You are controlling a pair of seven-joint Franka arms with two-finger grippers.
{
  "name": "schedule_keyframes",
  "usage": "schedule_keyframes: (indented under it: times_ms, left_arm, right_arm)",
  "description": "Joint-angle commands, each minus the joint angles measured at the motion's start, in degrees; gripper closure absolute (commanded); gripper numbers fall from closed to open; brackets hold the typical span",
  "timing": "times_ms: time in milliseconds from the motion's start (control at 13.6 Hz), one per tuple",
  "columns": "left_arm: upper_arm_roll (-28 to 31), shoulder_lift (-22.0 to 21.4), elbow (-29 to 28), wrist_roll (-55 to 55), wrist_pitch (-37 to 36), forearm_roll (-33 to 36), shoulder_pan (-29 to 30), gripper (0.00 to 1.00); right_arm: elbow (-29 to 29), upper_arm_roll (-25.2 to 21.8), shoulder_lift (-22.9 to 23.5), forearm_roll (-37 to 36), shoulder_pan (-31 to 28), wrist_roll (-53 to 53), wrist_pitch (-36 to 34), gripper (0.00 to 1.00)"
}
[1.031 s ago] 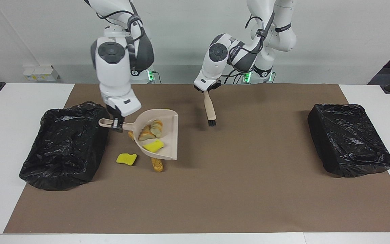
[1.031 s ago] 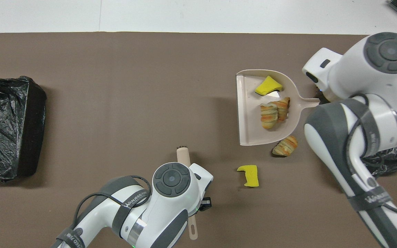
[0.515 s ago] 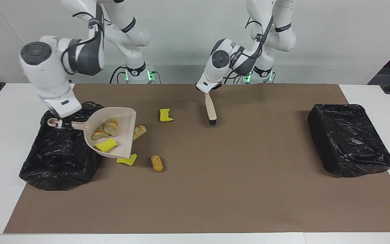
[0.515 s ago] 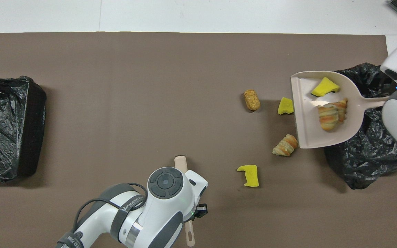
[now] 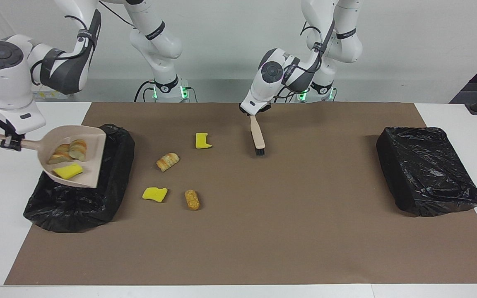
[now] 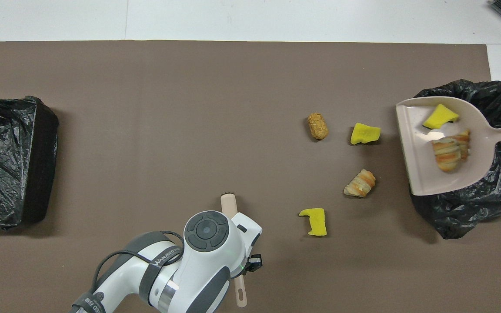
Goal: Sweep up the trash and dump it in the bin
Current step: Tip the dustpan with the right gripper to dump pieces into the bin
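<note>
My right gripper [image 5: 10, 142] is shut on the handle of the beige dustpan [image 5: 91, 163], held tilted above the black bin [image 5: 77, 198] at the right arm's end. In the pan lie bread lumps [image 5: 68, 151] and a yellow sponge scrap [image 5: 68, 170]. Loose trash lies on the mat beside the bin: a yellow scrap [image 5: 203, 140], a bread lump [image 5: 168, 161], another yellow scrap [image 5: 155, 193] and a tan lump [image 5: 191, 199]. My left gripper [image 5: 254, 112] is shut on the beige brush [image 5: 257, 138], bristles down at mid table.
A second black bin [image 5: 427, 169] sits at the left arm's end of the brown mat [image 5: 288, 231]. In the overhead view the left arm's wrist [image 6: 209, 248] covers most of the brush handle.
The right arm has carried the dustpan from the middle of the mat to above the bin, uncovering the loose pieces. The left arm and brush have barely moved.
</note>
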Motion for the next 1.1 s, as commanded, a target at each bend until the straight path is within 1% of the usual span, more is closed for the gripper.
schedule_keyframes:
  times_ms: [0,147,221,294,368,442,515,589,736,883,1031]
  left_arm:
    - [0.5,0.1,-1.7,1.5,2.4,-1.4,-0.5,1.0]
    - [0.5,1.0,-1.6,1.6,3.8,-1.4,-0.5,1.0]
    - [0.5,1.0,-1.6,1.6,3.8,-1.4,-0.4,1.0]
    - [0.6,1.0,-1.6,1.8,3.6,-1.4,-0.4,0.96]
    - [0.6,1.2,-1.2,2.0,3.6,-1.4,-0.1,0.72]
    - [0.8,1.3,-1.1,2.7,3.7,-1.3,-0.1,0.26]
    - [0.9,1.2,-0.9,3.7,3.0,-1.2,0.1,0.0]
    - [1.0,1.0,-0.8,4.1,2.9,-1.2,1.0,0.0]
    - [1.1,0.4,0.5,4.0,2.3,-0.1,4.6,0.0]
    - [1.4,0.3,2.4,4.0,1.7,3.0,8.7,0.0]
    - [1.4,0.1,4.1,4.1,0.9,7.5,13.5,0.0]
  right_arm:
    - [-1.3,0.5,-1.2,-8.7,-1.1,3.0,3.1,1.0]
    - [-4.7,0.7,-3.4,-18.7,-0.5,8.6,3.9,1.0]
    - [-7.2,0.7,-5.0,-22.2,-0.1,10.6,3.8,1.0]
    - [-9.7,0.7,-6.6,-23.8,0.3,12.4,3.8,1.0]
    - [-11.9,0.7,-8.0,-24.8,0.3,13.2,3.8,1.0]
    - [-13.7,0.7,-9.3,-25.5,0.3,13.7,3.6,1.0]
    - [-14.3,0.6,-10.1,-25.6,0.1,14.5,3.4,1.0]
    - [-14.2,0.6,-10.4,-25.7,-0.1,14.5,3.4,1.0]
    - [-14.1,0.6,-12.2,-26.8,0.0,14.1,3.0,1.0]
    - [-13.9,0.8,-13.4,-26.4,0.3,14.0,2.7,1.0]
    - [-13.9,1.2,-13.4,-24.4,0.7,14.3,2.7,1.0]
